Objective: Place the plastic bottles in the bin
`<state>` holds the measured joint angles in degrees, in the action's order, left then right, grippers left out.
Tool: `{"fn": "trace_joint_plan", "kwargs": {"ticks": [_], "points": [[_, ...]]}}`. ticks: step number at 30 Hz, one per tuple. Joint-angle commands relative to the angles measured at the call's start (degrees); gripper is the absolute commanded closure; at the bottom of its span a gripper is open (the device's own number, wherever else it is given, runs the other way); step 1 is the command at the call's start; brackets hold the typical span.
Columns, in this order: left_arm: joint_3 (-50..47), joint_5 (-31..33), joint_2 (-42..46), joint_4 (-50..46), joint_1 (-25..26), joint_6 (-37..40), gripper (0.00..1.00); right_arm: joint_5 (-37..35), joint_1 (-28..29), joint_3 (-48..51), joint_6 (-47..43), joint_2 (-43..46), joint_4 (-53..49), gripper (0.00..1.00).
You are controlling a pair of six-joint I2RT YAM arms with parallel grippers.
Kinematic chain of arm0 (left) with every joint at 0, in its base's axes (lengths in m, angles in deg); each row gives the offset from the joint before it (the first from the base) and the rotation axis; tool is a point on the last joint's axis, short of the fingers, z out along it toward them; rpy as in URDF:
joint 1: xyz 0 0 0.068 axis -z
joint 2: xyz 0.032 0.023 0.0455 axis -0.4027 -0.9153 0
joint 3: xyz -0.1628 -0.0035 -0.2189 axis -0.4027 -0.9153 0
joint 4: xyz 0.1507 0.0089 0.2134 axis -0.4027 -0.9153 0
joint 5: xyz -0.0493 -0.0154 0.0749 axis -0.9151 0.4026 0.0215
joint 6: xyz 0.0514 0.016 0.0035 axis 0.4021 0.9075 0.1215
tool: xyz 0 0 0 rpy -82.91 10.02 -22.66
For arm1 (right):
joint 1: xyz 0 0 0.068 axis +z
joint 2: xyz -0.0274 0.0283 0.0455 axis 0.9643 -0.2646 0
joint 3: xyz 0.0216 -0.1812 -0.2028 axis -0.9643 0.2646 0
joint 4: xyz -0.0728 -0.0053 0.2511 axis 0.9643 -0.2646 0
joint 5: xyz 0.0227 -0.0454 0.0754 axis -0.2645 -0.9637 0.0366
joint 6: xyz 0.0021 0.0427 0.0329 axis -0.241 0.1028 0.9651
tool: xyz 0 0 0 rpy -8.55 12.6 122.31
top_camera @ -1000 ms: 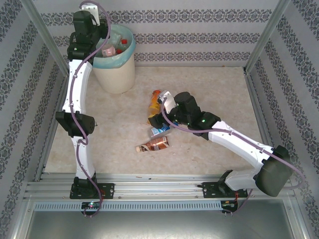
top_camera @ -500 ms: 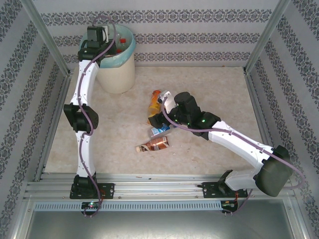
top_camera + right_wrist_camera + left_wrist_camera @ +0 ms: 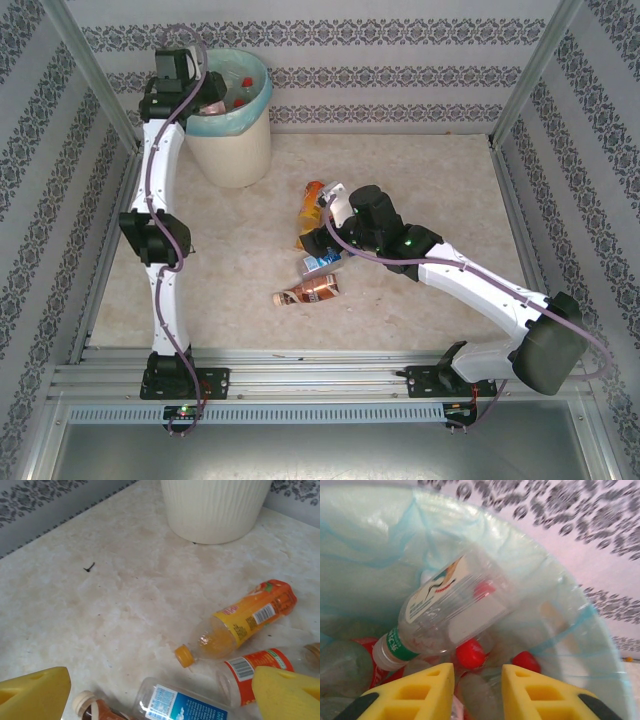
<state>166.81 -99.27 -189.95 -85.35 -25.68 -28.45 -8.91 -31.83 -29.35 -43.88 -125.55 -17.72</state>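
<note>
Tilting inside the bin [image 3: 365, 545], a white-labelled bottle [image 3: 450, 610].

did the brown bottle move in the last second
No. The brown bottle lies where it did, same angle and gap to the bin.

The setting is a robotics lab test cell dressed to resemble a home interior. The tabletop [image 3: 440, 180] carries a cream marble-pattern finish and is enclosed by a frame [image 3: 98, 80] of bare aluminium profile posts. The walls [image 3: 400, 40] at the far edge and both side edges are flat panels covered in grey-and-white ornamental striped wallpaper. Slotted aluminium rails [image 3: 320, 378] run along the near edge of the tabletop; the left arm [image 3: 163, 165] and right arm [image 3: 480, 285] are bolted to them. A bin [image 3: 235, 150] stands at the far left corner of the tabletop, and bottles [image 3: 308, 291] lie near its centre.
</note>
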Motion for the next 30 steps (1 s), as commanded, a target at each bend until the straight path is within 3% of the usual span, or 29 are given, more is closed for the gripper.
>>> {"fn": "trace_joint_plan", "kwargs": {"ticks": [1,5,9,14,22,30], "points": [[1.7,0.7,9.4,5.2,0.0,-1.8,0.67,-5.0,-1.3,-1.6,1.1,1.8,-2.5,0.06],[-0.6,0.7,15.0,3.5,0.8,0.1,0.67,-4.2,-4.2,-2.5,1.6,1.8,-6.3,0.06],[-5.5,2.0,20.0,-2.3,5.1,6.8,0.64,-4.3,-7.6,-3.7,3.5,0.1,-11.0,0.06],[-22.1,4.4,29.2,-3.2,12.9,13.7,0.55,-5.8,-9.2,-4.8,5.5,-4.3,-15.3,0.07],[-62.9,4.0,52.4,18.0,22.7,17.6,0.38,-9.2,-12.6,-5.1,20.6,-12.8,-12.3,0.06],[-89.9,-3.7,68.3,33.7,24.6,17.8,0.29,-8.7,-12.7,-8.1,29.2,-23.3,-4.5,0.06]]}}
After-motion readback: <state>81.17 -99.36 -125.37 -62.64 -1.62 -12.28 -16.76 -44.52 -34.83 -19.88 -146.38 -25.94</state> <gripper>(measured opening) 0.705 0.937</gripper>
